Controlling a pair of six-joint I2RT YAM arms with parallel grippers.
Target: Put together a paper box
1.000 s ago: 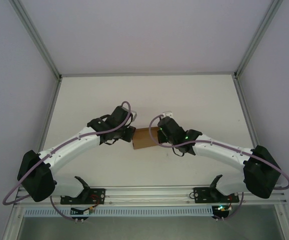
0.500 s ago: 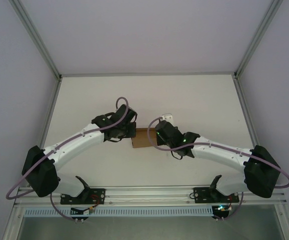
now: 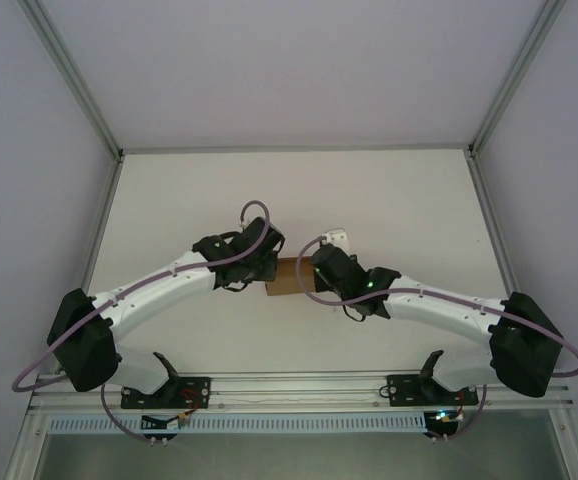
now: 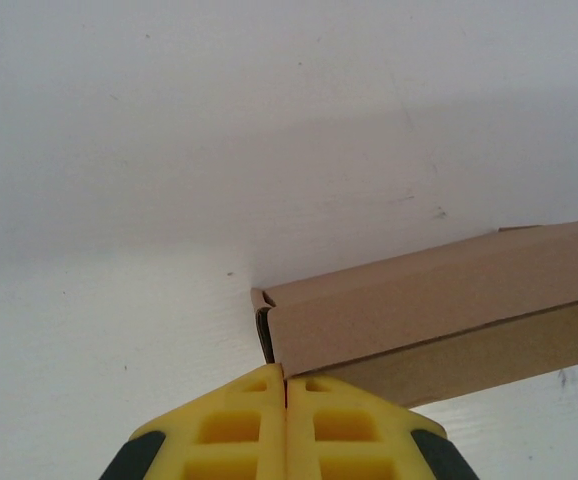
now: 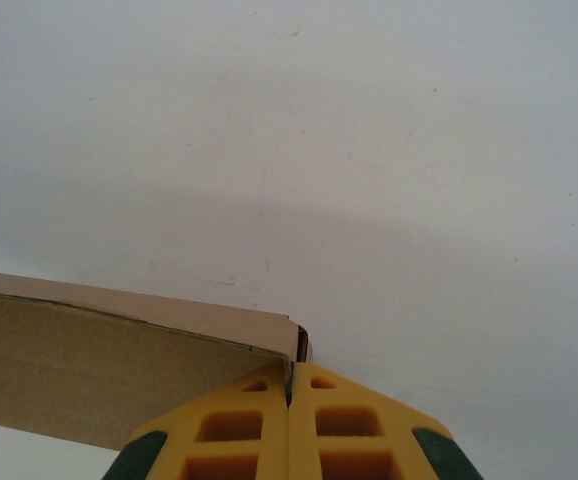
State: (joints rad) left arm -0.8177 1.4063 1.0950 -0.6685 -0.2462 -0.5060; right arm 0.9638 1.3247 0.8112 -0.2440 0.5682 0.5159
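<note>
Paper box (image 3: 287,279): brown, shallow, folded up, held up above mid-table (image 3: 399,200), between both arms.

Left gripper (image 4: 287,388) at box's 9 o'clock end: jaws fully together, box's thin edge between them, tips against near corner. From there box runs off toward 3 o'clock.

Right gripper (image 5: 289,386) at 3 o'clock end: jaws likewise together, pinching box's thin edge, tips against that corner.

Step, as judged: closed tips holding box from both ends, squaring walls or seating end flaps.

Next move calls for: even, opposed pressure. Lopsided push likely slides or twists box.

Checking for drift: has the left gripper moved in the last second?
Barely: left gripper turned a little, its fingers staying at the paper box.
</note>
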